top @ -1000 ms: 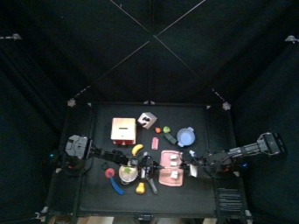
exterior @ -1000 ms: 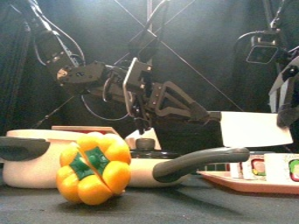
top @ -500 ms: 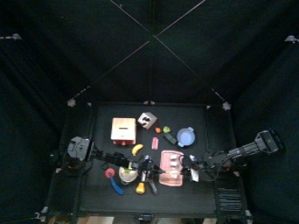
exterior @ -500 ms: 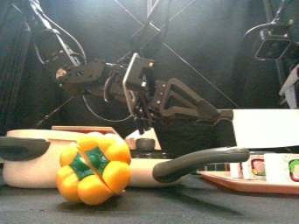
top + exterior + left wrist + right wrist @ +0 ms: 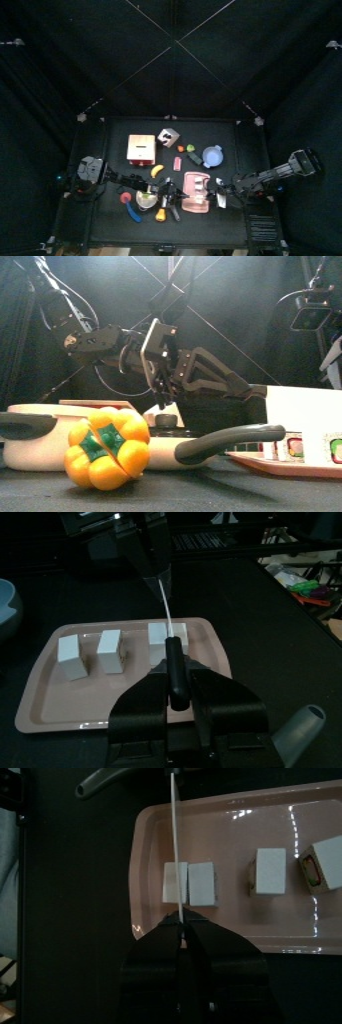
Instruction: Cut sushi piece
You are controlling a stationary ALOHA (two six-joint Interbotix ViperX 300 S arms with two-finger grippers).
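Sushi pieces (image 5: 190, 882) lie in a row on a pink tray (image 5: 227, 818) at the front of the desk, between the two arms. The right gripper (image 5: 175, 938) has its fingers closed on a knife (image 5: 174, 838); in its wrist view the thin blade runs straight out from the fingers across the tray's short side, in line with the left one of the pair of pieces that sit side by side. The left gripper (image 5: 178, 702) has its fingers shut on a dark handle (image 5: 175, 672), pointed at the nearest piece (image 5: 166, 635). The next cut likely depends on lowering the knife, held by both arms, onto that pair.
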